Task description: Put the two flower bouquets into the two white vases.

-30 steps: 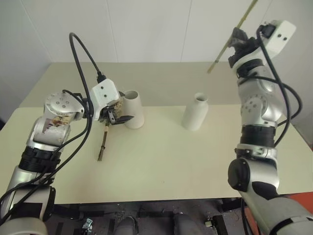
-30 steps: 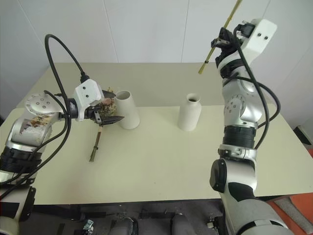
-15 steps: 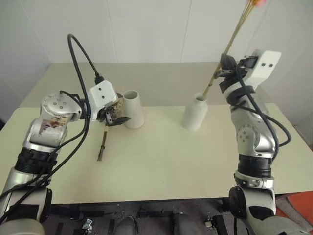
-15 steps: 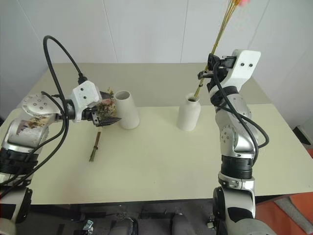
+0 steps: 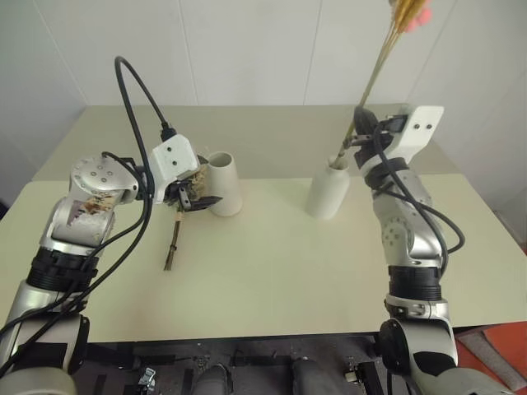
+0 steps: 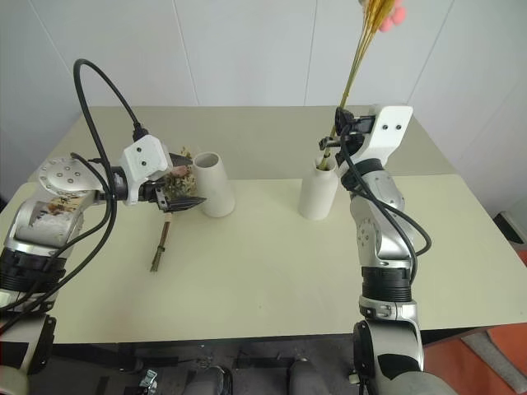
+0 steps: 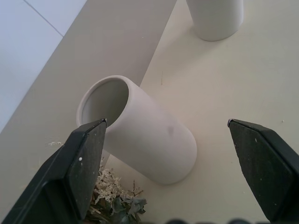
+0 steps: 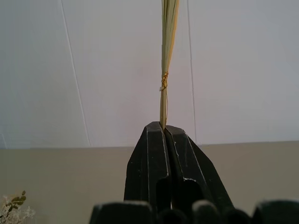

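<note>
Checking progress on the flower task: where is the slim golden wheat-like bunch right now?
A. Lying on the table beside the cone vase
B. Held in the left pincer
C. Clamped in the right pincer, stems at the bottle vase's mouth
C: the right pincer is shut on the golden wheat-like bunch, whose stem ends meet the mouth of the bottle-shaped vase.

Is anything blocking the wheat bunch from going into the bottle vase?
Nothing visible. The right end effector holds the wheat bunch directly above the bottle vase, stem ends at its open mouth. The cone vase stands well aside.
</note>
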### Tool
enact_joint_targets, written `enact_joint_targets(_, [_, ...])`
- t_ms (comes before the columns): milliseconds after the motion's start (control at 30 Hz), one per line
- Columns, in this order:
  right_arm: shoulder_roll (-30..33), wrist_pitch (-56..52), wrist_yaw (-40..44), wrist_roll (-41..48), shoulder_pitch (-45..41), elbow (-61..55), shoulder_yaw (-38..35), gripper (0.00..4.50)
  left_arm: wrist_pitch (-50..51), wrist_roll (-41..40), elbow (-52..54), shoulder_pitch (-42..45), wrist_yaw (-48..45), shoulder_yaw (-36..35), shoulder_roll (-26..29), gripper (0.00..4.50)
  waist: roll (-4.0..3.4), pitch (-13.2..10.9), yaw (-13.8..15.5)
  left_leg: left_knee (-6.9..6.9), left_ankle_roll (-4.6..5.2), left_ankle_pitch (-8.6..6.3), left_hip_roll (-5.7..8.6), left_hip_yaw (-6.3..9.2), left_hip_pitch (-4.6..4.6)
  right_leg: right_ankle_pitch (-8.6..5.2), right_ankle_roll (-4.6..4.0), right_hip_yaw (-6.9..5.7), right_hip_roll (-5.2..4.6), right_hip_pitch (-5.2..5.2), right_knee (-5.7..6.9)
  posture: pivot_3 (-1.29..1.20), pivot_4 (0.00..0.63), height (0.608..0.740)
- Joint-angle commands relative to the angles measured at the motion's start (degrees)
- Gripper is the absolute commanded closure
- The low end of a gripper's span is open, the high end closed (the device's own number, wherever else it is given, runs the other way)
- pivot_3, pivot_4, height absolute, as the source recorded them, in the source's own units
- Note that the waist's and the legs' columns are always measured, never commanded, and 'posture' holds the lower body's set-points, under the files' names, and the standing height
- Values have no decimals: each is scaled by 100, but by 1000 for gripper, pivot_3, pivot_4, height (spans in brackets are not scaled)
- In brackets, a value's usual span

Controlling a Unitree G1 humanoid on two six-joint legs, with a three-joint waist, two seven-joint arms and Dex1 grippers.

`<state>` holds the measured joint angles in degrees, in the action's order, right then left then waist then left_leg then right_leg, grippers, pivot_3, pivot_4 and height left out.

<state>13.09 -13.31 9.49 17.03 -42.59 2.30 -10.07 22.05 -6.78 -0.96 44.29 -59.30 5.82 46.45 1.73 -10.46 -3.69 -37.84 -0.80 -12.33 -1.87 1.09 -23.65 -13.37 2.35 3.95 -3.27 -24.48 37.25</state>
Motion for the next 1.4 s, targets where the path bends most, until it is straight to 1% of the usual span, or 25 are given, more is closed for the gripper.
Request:
enact_joint_targets(33, [28,281,79,-178,85,-196,128,4252,-44,-18,143,52,31,-135,49,0,0,0,0,0,0,0,0,0,-1,0,0,0,0,0,-2,0,150,740])
enact_joint_targets(100, [25,266,110,-230,166,-271,187,3783,-56,-14,137,48,34,-135,48,0,0,0,3,0,0,0,0,0,-2,0,0,0,-1,1,-5,0,150,740])
enact_joint_targets(133, [18,235,138,-212,211,-361,199,3466,-59,-12,137,51,37,-134,45,0,0,0,4,0,0,0,0,0,-3,0,0,0,-1,1,-5,0,150,740])
enact_joint_targets(267, [6,-34,81,-173,481,-877,240,2029,-63,-57,125,62,47,-174,22,0,0,0,9,0,0,0,0,0,-2,0,0,0,0,1,-4,0,150,740])
enact_joint_targets(367, [96,-407,63,-271,909,-1528,387,965,306,-576,138,-1,104,-635,-114,0,0,0,31,0,0,0,0,1,-4,0,0,-1,0,1,-5,0,150,740])
enact_joint_targets(433, [297,-848,103,-297,1234,-2128,465,250,681,-862,264,-145,163,-1016,-18,0,0,0,27,0,0,0,-1,2,-5,0,0,-1,0,0,-5,0,150,740])
enact_joint_targets(467, [429,-1116,150,-228,1386,-2445,462,29,994,-932,362,-215,213,-1144,88,0,0,0,21,0,0,0,-2,2,-4,0,0,-1,0,0,-5,0,150,740])
enact_joint_targets(533, [730,-1813,263,86,1604,-3047,347,29,1650,-1045,576,-345,306,-1297,336,0,0,0,17,0,0,0,-1,2,-5,0,0,-1,0,-1,-5,0,150,740])
enact_joint_targets(633, [1593,-3240,762,872,1694,-3849,71,29,2785,-1608,1314,-742,272,-1606,687,0,1,-1,21,0,0,0,0,4,-4,-1,1,0,-1,1,-5,0,150,740])
enact_joint_targets(733, [2372,-4242,1202,1697,1571,-4261,-290,29,4009,-2059,1956,-969,697,-1996,719,0,5,-2,70,-1,0,0,-2,10,12,-3,3,-7,0,21,-12,0,150,740])
enact_joint_targets(767, [2594,-4500,1361,1951,1501,-4325,-369,29,4367,-2114,2092,-997,816,-2005,791,0,5,-2,85,-1,0,0,-2,11,16,-4,4,-8,0,26,-13,0,150,740])
enact_joint_targets(833, [3032,-4767,1760,2399,1409,-4424,-444,29,5107,-2077,2166,-956,1161,-1839,901,0,6,-3,109,0,0,0,-3,10,26,-6,6,-7,2,32,-12,0,150,740])
enact_joint_targets(900, [3364,-4906,2184,2863,1265,-4429,-441,29,5811,-1929,1981,-737,1610,-1470,830,0,7,-3,120,1,0,0,-3,10,33,-16,20,-7,4,36,-12,0,150,740])
enact_joint_targets(967, [3503,-4942,2447,3166,1124,-4374,-336,29,6225,-1594,1584,-459,2223,-991,483,0,9,-1,141,0,0,0,-2,11,36,-27,37,-7,5,41,-14,0,150,740])
enact_joint_targets(1000, [3549,-4917,2480,3191,1081,-4372,-247,29,6295,-1411,1396,-352,2517,-758,325,0,11,-1,149,0,0,0,-1,11,39,-28,39,-7,4,45,-14,0,150,740])
enact_joint_targets(1067, [3600,-4796,2509,3081,1051,-4361,-8,29,6315,-1084,706,-25,3122,-717,-314,0,17,3,170,-1,0,0,1,12,40,-27,39,-7,4,48,-15,0,150,740])
enact_joint_targets(1133, [3578,-4743,2486,3048,1022,-4328,104,29,6112,-970,-45,312,3451,-1008,-887,0,28,2,198,-2,0,0,2,13,29,-20,27,-8,4,40,-15,0,150,740])
enact_joint_targets(1167, [3552,-4740,2453,3067,1027,-4325,108,29,5977,-933,-354,418,3517,-1047,-1026,0,32,1,207,-3,0,0,1,13,22,-4,1,-8,4,31,-15,0,150,740])
enact_joint_targets(1267, [3520,-4744,2341,3102,1070,-4373,97,29,5664,-896,-924,581,3585,-1035,-1172,0,32,1,156,-3,0,0,1,12,-3,-3,-2,-8,3,9,-16,0,150,740])
enact_joint_targets(1367, [3523,-4788,2192,3119,1121,-4463,64,29,5318,-922,-1553,827,3660,-1170,-1330,0,32,1,157,-2,0,0,1,14,-5,-3,-2,-8,1,6,-16,0,150,740])
enact_joint_targets(1400, [3535,-4807,2150,3137,1124,-4482,44,29,5246,-863,-1714,885,3685,-1096,-1316,0,32,1,160,-2,0,0,2,14,-5,-3,-2,-9,0,7,-16,0,150,740])
